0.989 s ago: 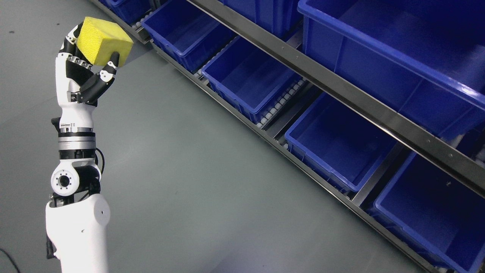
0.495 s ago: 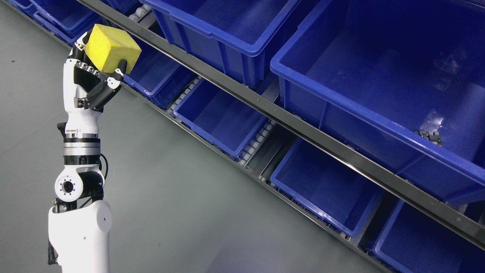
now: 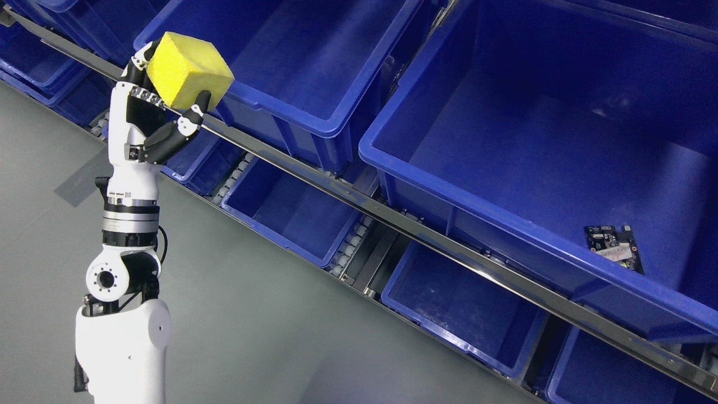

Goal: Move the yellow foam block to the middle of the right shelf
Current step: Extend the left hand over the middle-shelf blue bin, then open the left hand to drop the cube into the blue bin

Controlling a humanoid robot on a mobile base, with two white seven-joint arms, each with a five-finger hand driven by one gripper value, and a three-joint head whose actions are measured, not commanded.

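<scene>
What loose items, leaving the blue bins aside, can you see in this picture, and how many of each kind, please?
yellow foam block: 1, held in the left hand
dark circuit board: 1
Total: 2

Metal shelf rack (image 3: 392,221), blue bins (image 3: 314,120) on roller tiers, grey floor (image 3: 269,336)

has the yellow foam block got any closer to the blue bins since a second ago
Yes. The yellow foam block, gripped in the left hand, now overlaps the near rim of a blue plastic bin; earlier it was over bare floor.
</scene>
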